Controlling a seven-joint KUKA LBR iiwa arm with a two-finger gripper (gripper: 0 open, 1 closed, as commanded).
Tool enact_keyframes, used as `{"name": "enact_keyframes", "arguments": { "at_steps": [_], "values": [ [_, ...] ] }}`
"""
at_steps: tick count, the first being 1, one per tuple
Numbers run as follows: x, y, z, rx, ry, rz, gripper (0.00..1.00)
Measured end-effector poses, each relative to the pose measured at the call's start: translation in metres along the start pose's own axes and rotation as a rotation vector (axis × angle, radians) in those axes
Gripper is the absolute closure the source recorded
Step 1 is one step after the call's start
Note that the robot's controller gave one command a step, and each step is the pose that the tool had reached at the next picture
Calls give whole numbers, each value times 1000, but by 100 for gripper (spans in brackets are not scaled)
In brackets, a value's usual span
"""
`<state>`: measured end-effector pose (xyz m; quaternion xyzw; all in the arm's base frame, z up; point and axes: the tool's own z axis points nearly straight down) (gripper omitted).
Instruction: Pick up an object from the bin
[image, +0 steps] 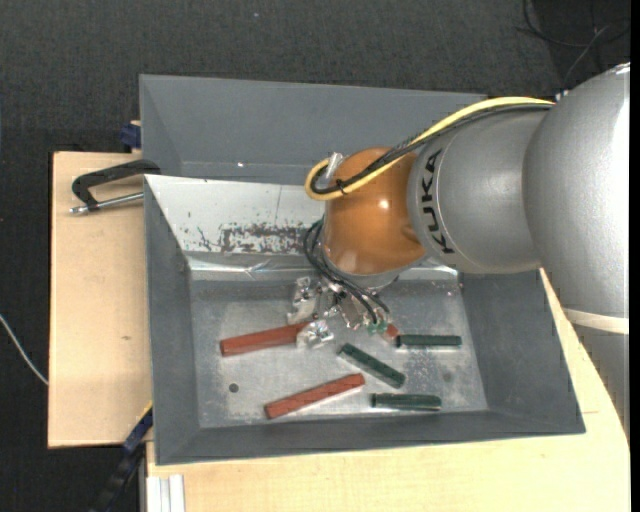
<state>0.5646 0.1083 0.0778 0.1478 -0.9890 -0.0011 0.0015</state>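
Observation:
My gripper (318, 326) is low over the bin floor, near the middle, under the orange wrist cover. It sits right at the right end of a red-brown flat stick (260, 343) that lies pointing left; whether it touches the stick I cannot tell. Just right of the gripper lies a dark green stick (372, 365), slanting down to the right. A second red-brown stick (315, 396) lies below, nearer the front wall.
Two more dark green sticks lie on the floor, one at the right (428, 341) and one by the front wall (406, 401). The arm and its cover hang over the back right of the bin. The bin's sloping walls close in on all sides.

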Motion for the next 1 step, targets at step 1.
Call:
{"name": "enact_keyframes", "arguments": {
  "at_steps": [1],
  "values": [
    [0,-5,-182,4,-19,21,100]
  ]
}}
